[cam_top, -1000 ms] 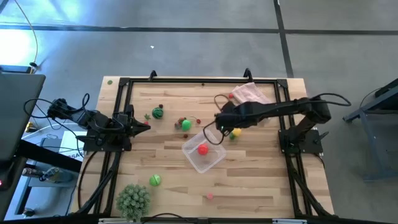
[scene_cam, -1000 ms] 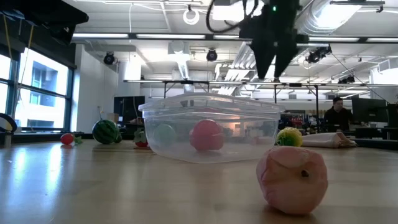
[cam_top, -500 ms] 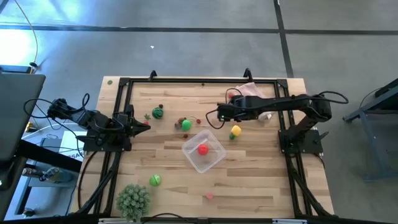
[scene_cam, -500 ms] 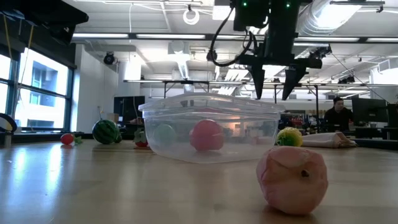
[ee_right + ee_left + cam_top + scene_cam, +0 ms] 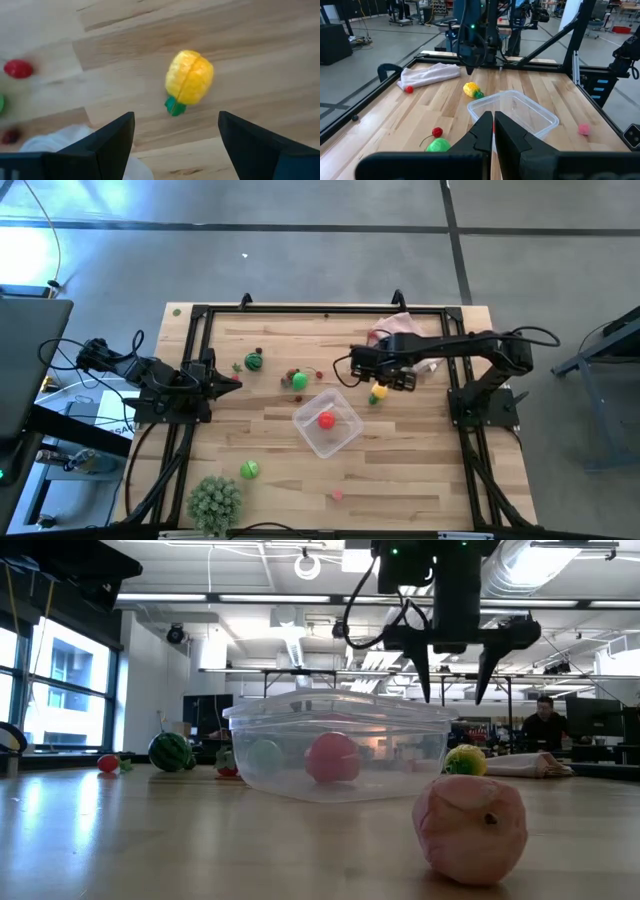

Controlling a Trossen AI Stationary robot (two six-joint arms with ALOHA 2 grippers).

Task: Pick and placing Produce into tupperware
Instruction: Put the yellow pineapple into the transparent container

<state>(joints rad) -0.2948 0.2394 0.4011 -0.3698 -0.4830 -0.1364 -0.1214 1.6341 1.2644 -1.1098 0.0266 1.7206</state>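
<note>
Produce piece (image 5: 189, 77): yellow, rounded, green stem end.

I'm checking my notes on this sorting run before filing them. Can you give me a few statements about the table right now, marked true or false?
1. The right end effector is open above the yellow produce. True.
2. The tupperware is empty. False: a red produce piece lies inside it.
3. The left end effector is shut and holds nothing. True.
4. The yellow produce is inside the tupperware. False: it lies on the table beside it.
5. The pink cloth covers the tupperware. False: it lies apart from it, by the table's far edge.
</note>
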